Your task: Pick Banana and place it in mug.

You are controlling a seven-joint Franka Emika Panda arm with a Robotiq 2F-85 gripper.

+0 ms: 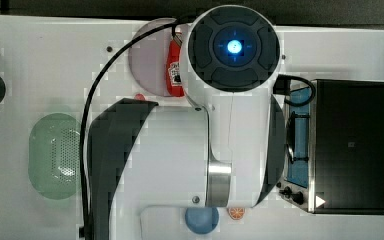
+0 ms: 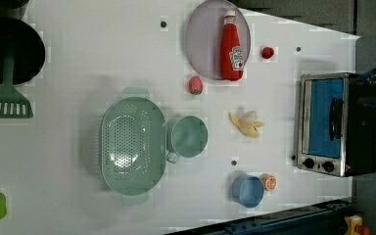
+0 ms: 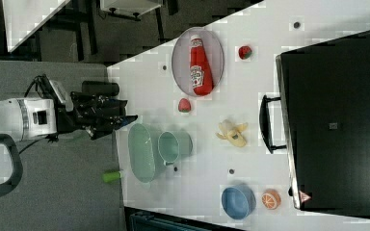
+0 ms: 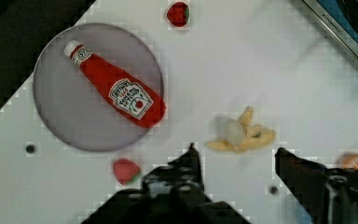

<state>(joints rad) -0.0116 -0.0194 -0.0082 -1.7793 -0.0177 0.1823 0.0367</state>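
The gripper (image 4: 235, 156) hangs with its black fingers (image 4: 186, 168) spread wide and holding nothing, their bases cut off by the wrist view's edge, above the half-peeled banana (image 2: 247, 123) lying on the white table (image 2: 78, 63) between the mug (image 2: 188, 136) and toaster oven (image 2: 333, 125), while in the top view the arm hides both banana and mug.

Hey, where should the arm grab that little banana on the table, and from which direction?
Probably from straight above, closing across the middle of the banana. It lies flat on the white table, half peeled, with peel flaps splayed at one end, so the curved body is the firmest part. Nothing touches it; the mug stands apart on the left view's left. The gripper has its jaws open.
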